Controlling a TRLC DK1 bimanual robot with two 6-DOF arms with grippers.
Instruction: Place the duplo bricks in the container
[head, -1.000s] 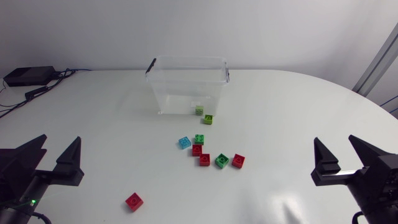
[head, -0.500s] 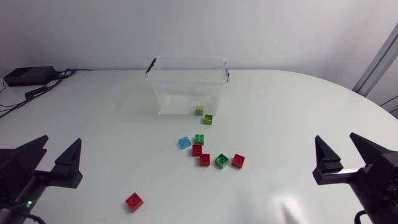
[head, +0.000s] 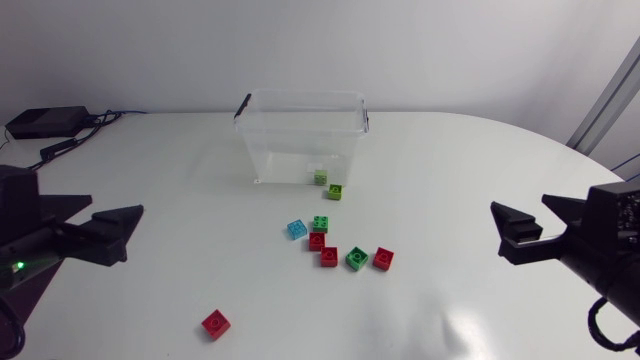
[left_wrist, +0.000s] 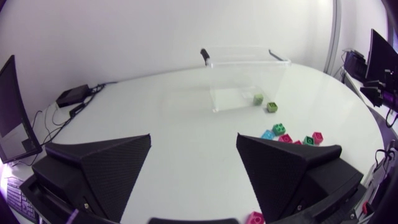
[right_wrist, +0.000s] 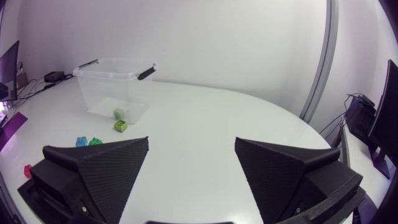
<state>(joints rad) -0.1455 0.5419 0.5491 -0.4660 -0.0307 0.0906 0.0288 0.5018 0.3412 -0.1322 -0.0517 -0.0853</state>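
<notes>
- Both your arms have just swung inward. The left gripper and the right gripper now point at the middle of the table; before, they pointed at the far side.
- No brick has moved, so the real work has not begun (only one green brick lies in the container).
- Both pincers gape wide and hold nothing.
- The other bricks sit in a bunch in front of the container. One red brick lies alone, nearer your left arm.
</notes>
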